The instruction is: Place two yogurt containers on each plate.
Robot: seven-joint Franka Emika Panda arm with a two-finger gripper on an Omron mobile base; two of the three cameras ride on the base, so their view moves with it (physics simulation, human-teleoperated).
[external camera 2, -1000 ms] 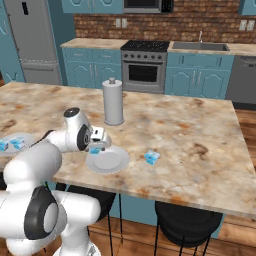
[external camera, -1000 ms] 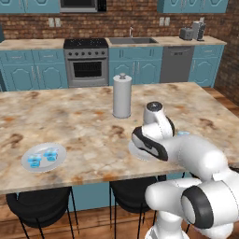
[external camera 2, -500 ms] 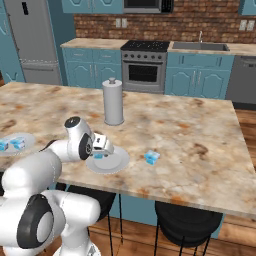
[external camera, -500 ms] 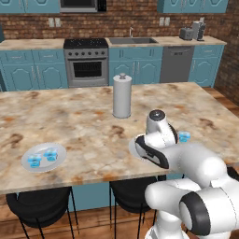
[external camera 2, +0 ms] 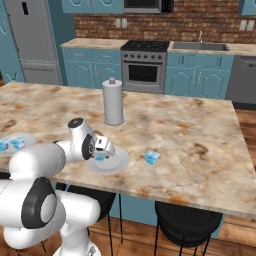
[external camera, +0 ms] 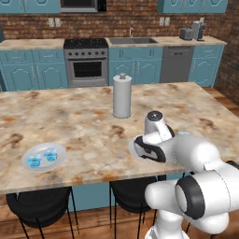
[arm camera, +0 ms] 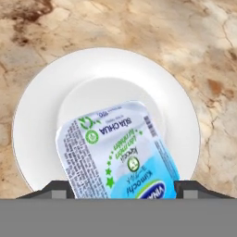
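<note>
One yogurt cup (arm camera: 119,152) sits between the gripper (arm camera: 119,187) fingers — gripped, over the plate (arm camera: 41,111).

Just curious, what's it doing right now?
Hand over near plate, yogurt cup between its fingers. One cup loose on counter. Path clear.

Glossy mottled marble counter (external camera: 84,126); smooth matt white plate (arm camera: 41,106); yogurt cup (arm camera: 118,150) with printed foil-like lid; rough brick wall (external camera: 121,21).
</note>
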